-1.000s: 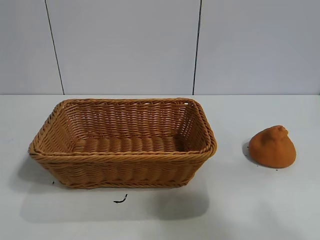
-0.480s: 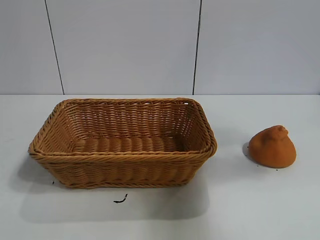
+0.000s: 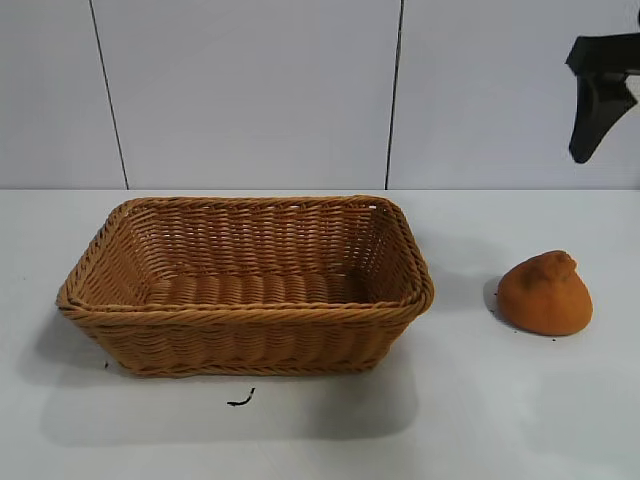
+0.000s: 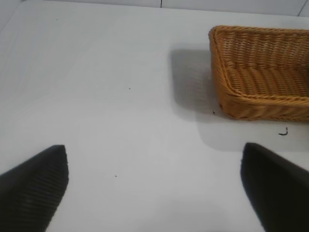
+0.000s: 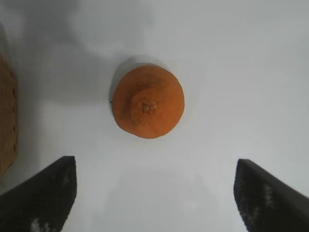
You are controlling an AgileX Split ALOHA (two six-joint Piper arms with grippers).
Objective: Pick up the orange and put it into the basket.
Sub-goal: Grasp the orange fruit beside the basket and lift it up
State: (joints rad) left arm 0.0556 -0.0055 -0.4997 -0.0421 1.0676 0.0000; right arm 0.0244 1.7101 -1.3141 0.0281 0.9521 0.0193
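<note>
The white worktop (image 3: pixel 500 420) carries everything, with a pale panelled wall (image 3: pixel 250 90) behind it. The basket (image 3: pixel 245 285), woven tan wicker with sloping sides and a braided rim, stands on the left half of the worktop in the exterior view, long side toward the camera, and nothing lies inside it. The left wrist view catches one end of the basket (image 4: pixel 263 72) farther off, with bare worktop between it and the camera.

The right tool (image 3: pixel 600 95) hangs high at the right edge of the exterior view, well above the worktop and above the fruit. In its own wrist view the right tool (image 5: pixel 154 193) has its two dark fingers (image 5: pixel 41 198) spread wide, holding nothing, and the fruit shows in the gap beyond them. The left tool (image 4: pixel 154 188) shows only in its wrist view, likewise spread wide and empty over bare worktop.

The orange (image 3: pixel 545 293) sits on the worktop to the right of the basket, clearly apart from it, knobbly bump upward. Seen from above, the orange (image 5: pixel 148 101) rests alone, touched by nothing.

A small dark mark (image 3: pixel 240 400) lies on the worktop just in front of the basket.
</note>
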